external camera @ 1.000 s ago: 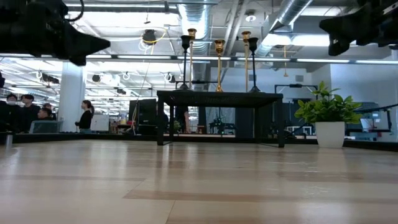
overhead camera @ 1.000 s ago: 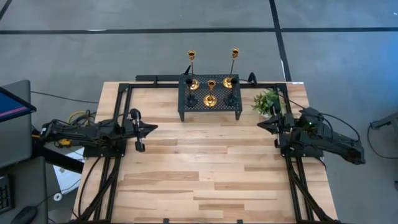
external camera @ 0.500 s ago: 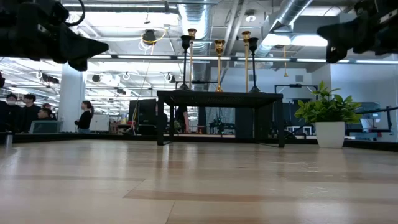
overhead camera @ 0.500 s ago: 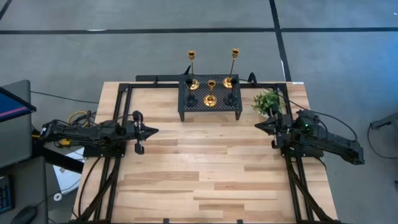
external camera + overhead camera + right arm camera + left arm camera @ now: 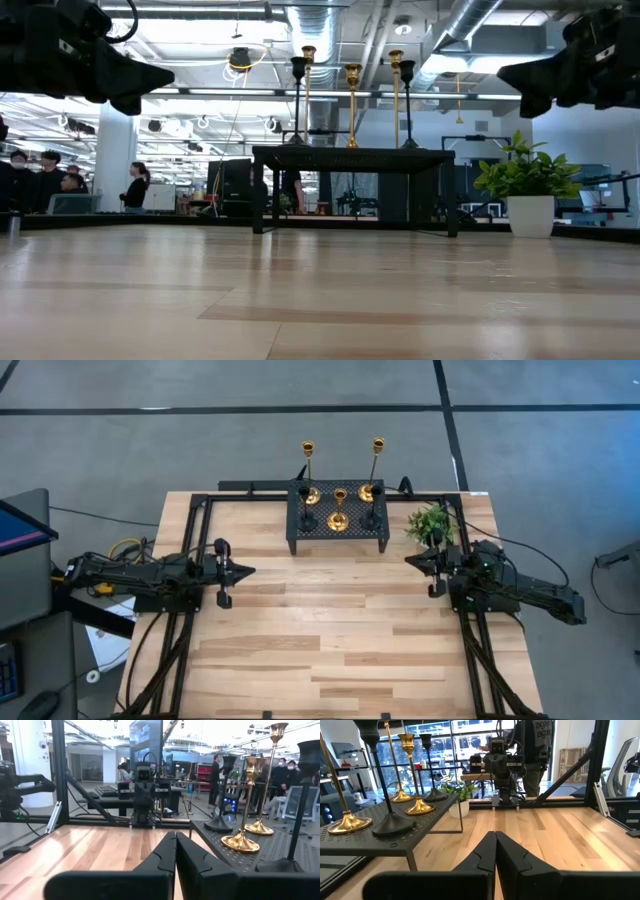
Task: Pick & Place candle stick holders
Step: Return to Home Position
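Note:
Five candlestick holders stand by their round bases on the black mesh rack (image 5: 338, 532) at the table's far middle: two tall gold ones (image 5: 308, 470) (image 5: 376, 464), a shorter gold one (image 5: 339, 508), and two black ones (image 5: 305, 506) (image 5: 372, 504). My left gripper (image 5: 248, 570) is shut and empty above the table's left side, pointing right. My right gripper (image 5: 410, 561) is shut and empty above the right side, pointing left. Both hang well above the tabletop in the low view.
A small green plant (image 5: 430, 522) in a white pot stands right of the rack, just beyond my right gripper. Black frame rails (image 5: 190, 540) run along the table's left, right and far edges. Bare wood lies between the arms and toward the near edge.
My right gripper has moved toward the table's left edge, a little way out over the wood. My left gripper has stayed about where it was. The holders have stayed where they were.

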Controlling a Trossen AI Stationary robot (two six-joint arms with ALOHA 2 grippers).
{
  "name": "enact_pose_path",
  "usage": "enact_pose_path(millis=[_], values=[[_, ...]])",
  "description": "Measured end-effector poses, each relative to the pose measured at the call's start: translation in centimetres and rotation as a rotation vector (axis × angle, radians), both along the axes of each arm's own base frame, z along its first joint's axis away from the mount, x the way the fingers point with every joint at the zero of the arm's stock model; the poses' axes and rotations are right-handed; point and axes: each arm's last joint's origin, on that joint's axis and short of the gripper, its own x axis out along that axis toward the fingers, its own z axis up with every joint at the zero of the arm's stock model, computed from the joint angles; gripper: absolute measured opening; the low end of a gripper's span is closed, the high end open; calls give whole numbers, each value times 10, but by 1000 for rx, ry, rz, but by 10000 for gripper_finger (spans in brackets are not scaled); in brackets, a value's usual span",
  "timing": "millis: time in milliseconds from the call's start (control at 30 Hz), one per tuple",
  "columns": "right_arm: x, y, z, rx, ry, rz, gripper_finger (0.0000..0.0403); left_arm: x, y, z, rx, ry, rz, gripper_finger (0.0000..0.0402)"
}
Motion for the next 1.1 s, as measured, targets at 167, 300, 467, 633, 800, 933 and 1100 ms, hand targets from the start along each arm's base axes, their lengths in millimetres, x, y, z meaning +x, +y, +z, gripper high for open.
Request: enact_pose_path(millis=[167,300,467,633,800,933,1100], values=[[0,0,-1,-26,14,-4,0,0,0,0,0,0,1,4],[1,0,-5,-15,47,-3,0,0,1,0,-4,0,21,5],[1,0,-8,-11,85,-4,0,1,1,-4,-3,39,36,4],[1,-1,-8,-57,88,-18,0,2,2,-14,-10,144,58,5],[1,-3,-9,20,88,-80,0,2,2,-16,-6,169,59,7],[1,-4,-9,101,83,-81,0,4,1,-19,0,205,60,7],[1,-3,-9,145,78,-76,0,8,1,-25,10,273,61,7]])
